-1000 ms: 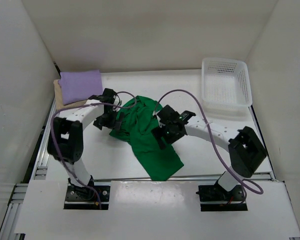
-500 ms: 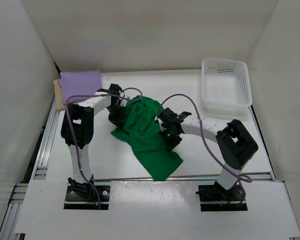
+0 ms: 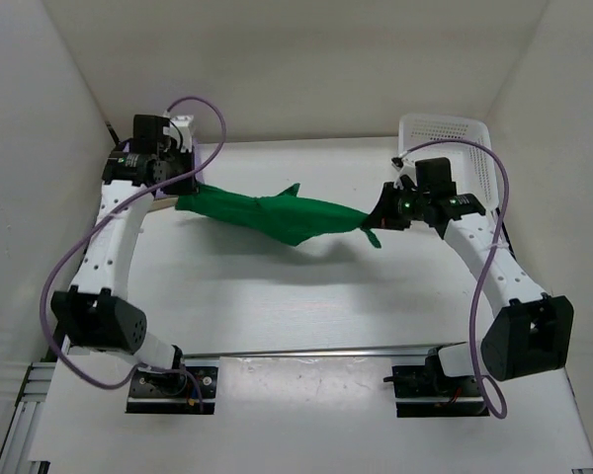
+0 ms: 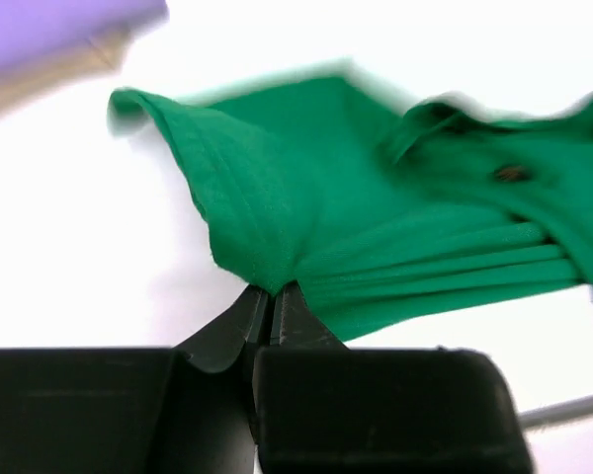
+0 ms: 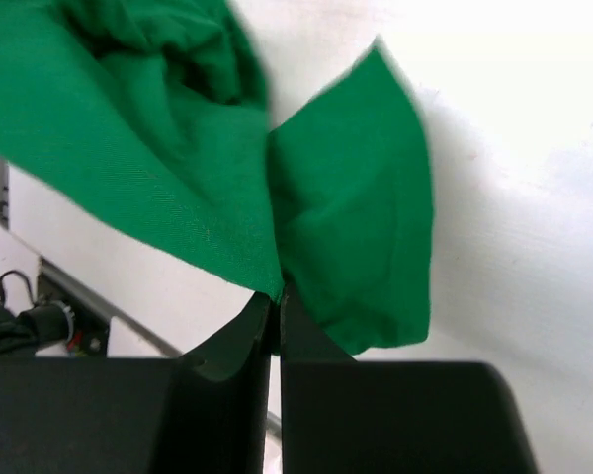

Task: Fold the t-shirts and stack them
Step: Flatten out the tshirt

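Note:
The green t-shirt [image 3: 277,215] hangs stretched in a band above the table, between my two grippers. My left gripper [image 3: 184,196] at the back left is shut on one end of it; in the left wrist view the cloth [image 4: 395,227] bunches right at the closed tips of that gripper [image 4: 272,292]. At the right, my right gripper [image 3: 372,221] pinches the other end, where a green flap [image 5: 356,197] droops past its closed tips [image 5: 279,294]. The purple t-shirt [image 4: 59,25] lies on the tan one [image 4: 40,84] behind the left gripper, mostly hidden by that arm in the top view.
A white mesh basket [image 3: 477,133] stands at the back right corner, just behind my right arm. White walls close in the table at the left, back and right. The arm bases sit at the near edge.
Both grippers shut on the crumpled green t-shirt in the middle, lifted it and drew apart, the left toward the back left, the right toward the basket. The shirt now hangs stretched.

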You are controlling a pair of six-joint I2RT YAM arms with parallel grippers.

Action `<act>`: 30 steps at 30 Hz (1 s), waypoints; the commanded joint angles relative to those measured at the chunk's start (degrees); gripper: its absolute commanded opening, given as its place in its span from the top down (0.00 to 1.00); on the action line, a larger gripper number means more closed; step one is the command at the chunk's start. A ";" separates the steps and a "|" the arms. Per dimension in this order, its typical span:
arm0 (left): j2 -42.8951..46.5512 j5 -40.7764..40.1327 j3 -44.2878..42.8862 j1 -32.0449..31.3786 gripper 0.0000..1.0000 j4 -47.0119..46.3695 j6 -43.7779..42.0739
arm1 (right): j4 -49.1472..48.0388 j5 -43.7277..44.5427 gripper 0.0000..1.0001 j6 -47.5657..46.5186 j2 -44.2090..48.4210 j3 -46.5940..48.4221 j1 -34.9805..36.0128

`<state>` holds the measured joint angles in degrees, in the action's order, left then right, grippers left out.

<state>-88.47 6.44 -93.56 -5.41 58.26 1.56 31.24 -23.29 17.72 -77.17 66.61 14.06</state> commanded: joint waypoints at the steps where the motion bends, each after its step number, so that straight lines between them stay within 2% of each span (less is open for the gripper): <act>1: 2.24 -14.24 -3.72 2.25 0.90 2.55 -1.56 | 5.23 0.62 1.00 -0.93 -0.62 2.38 -2.29; 3: 2.25 -14.96 -8.62 2.25 0.90 3.09 -1.56 | 5.23 -1.04 1.00 -0.32 0.08 5.18 -2.29; 9: 0.84 -17.77 -27.35 2.25 0.90 6.17 -1.56 | 6.28 -10.10 1.00 0.92 0.09 24.51 -3.34; 13: 2.60 -23.04 -29.92 1.19 0.90 -1.03 -1.56 | 5.59 -13.36 1.00 4.07 0.70 31.82 -3.34; 16: 1.20 -23.05 -31.08 0.58 0.90 -1.04 -1.56 | 4.26 -15.11 1.00 6.54 0.09 32.44 -3.34; 20: 1.19 -22.27 -27.73 -2.49 0.90 1.05 -1.56 | 6.35 -14.50 1.00 8.47 -2.54 25.60 -5.01; 24: 0.66 -9.20 -26.86 -6.53 0.90 7.02 -1.56 | 16.70 -4.41 1.00 4.80 -9.21 22.17 -5.01; 28: -2.49 -4.52 -23.69 -12.33 0.90 12.12 -1.56 | 26.38 -6.14 1.00 0.85 -20.63 23.73 -5.01; 30: -8.28 -2.23 -23.69 -13.66 0.90 14.85 -1.56 | 26.41 -7.30 1.00 0.21 -26.27 22.87 -5.01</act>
<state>-91.94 0.30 -117.95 -17.72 67.59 0.91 48.95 -31.68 21.30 -99.79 90.06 9.69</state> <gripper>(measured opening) 0.129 0.014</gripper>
